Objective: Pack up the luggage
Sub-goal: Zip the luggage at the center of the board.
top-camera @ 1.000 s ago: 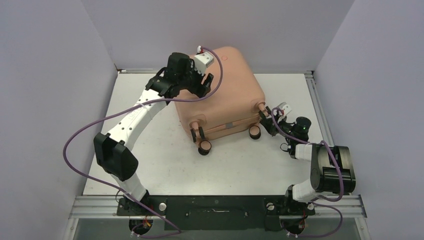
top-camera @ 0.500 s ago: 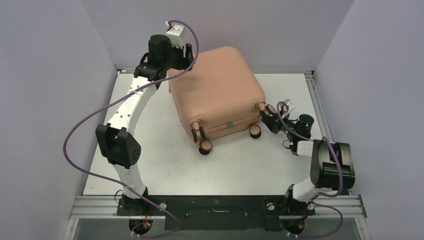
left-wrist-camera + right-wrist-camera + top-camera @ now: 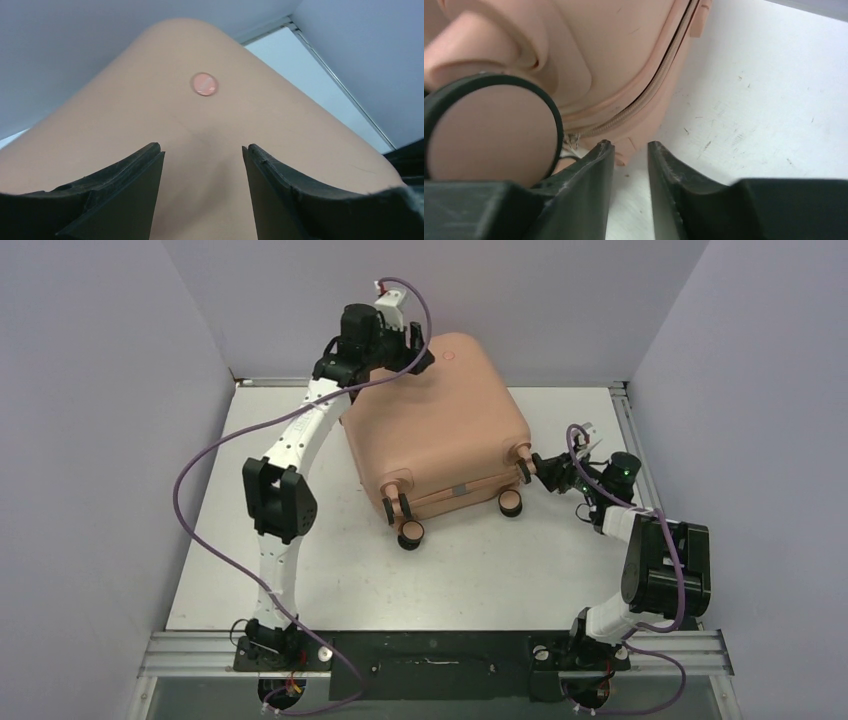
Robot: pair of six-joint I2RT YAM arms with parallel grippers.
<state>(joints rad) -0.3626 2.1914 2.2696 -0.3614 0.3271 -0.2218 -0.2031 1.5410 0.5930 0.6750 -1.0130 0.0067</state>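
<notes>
The luggage point(image 3: 440, 430), a salmon-pink hard-shell case, lies closed on the white table point(image 3: 500, 570) with its wheels toward the arms. My left gripper point(image 3: 418, 350) hovers over its far top corner, open. In the left wrist view the left gripper point(image 3: 202, 150) has only the pink shell point(image 3: 150, 115) and a round logo dot point(image 3: 204, 84) in front of it. My right gripper point(image 3: 535, 468) sits low at the case's right wheel corner. In the right wrist view the right gripper point(image 3: 630, 145) shows a narrow empty gap, beside a caster wheel point(image 3: 489, 130) and the zipper seam point(image 3: 659, 80).
Lilac walls close in the table on the left, back and right. A metal rail point(image 3: 628, 435) runs along the right edge. Three more caster wheels point(image 3: 408, 533) stick out from the case's near side. Bare table lies between the case and the arm bases.
My left gripper swung off to the case's far left corner, then back right over its top. The right gripper's jaws parted a little and it shifted slightly away from the wheel.
</notes>
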